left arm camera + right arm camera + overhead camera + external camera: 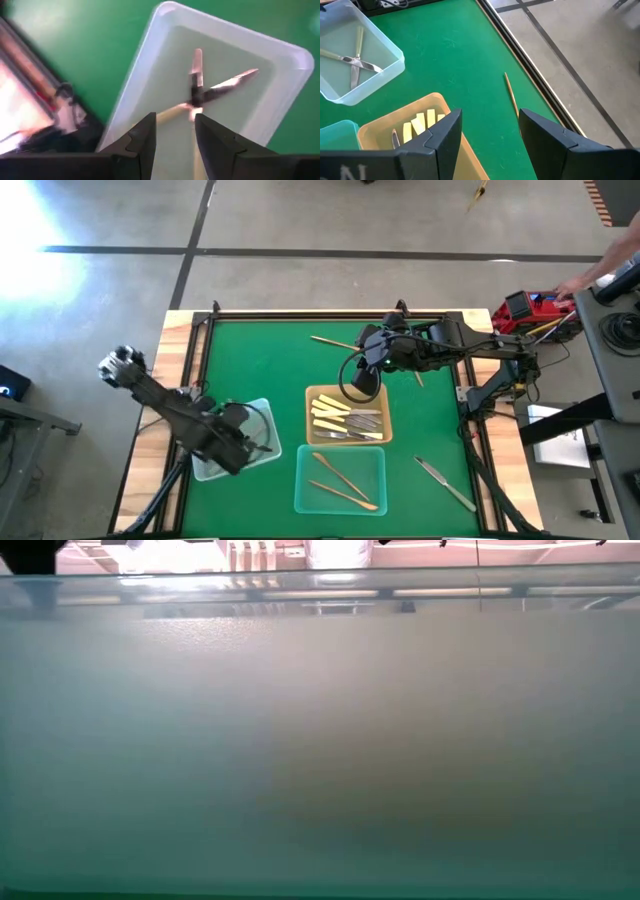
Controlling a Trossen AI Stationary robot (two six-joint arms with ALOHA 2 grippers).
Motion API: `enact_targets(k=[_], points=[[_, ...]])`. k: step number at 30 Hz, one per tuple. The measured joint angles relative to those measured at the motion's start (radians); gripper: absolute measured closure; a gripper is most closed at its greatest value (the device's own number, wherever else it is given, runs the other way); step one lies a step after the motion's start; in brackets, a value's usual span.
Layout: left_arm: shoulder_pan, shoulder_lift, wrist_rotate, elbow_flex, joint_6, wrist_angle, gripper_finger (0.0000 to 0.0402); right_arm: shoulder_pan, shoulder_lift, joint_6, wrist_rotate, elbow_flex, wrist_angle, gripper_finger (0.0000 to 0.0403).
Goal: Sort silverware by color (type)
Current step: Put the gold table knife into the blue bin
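left gripper (174,135): hangs well above the clear tray (262,415) at the near-left of the green mat, fingers parted with nothing between them. Two silver pieces (216,90) lie crossed inside that tray, below the fingertips.

right gripper (487,135): hovers over the far edge of the yellow tray (316,393) in the middle of the table, jaws part open and empty, pointing down at the mat.

silverware: cream-handled ones (330,413) sit in the yellow tray; two gold pieces (340,480) are in the teal tray (378,455) nearest the front. On the mat itself: a gold piece (332,341) near the far edge, just left of the right arm, and a silver knife (445,483) near-right, well apart from any tray.

risk 1: the silver pieces in the clear tray are crossed, so lifting one carelessly could probably snag the other and flip it out.

risk 2: the loose gold piece is thin and flat on the mat, so a pinch could likely skid off it or push it toward the rail.


low view: fogged out by a tray wall, no help.
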Motion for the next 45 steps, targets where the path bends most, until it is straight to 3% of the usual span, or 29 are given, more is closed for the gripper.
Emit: enact_targets(k=[14,23,27,37,45], points=[[0.258,0.403,0.017,0.327,0.416,0.006,0.0283,0.0,0.0,0.0,0.0,0.0,0.003,0.0213],[0.328,0.61,-0.158,0.664,0.737,0.002,0.0283,0.0,0.0,0.0,0.0,0.0,0.009,0.0213],[0.358,0.646,-0.263,0.765,0.854,0.002,0.0283,0.0,0.0,0.0,0.0,0.0,0.014,0.0213],[0.406,0.614,-0.527,0.873,1.055,0.001,0.0283,0.0,0.0,0.0,0.0,0.0,0.023,0.0213],[0.465,0.613,-0.519,0.838,1.176,0.071,0.0283,-0.001,0.0,0.0,0.005,0.0,0.027,0.0213]])
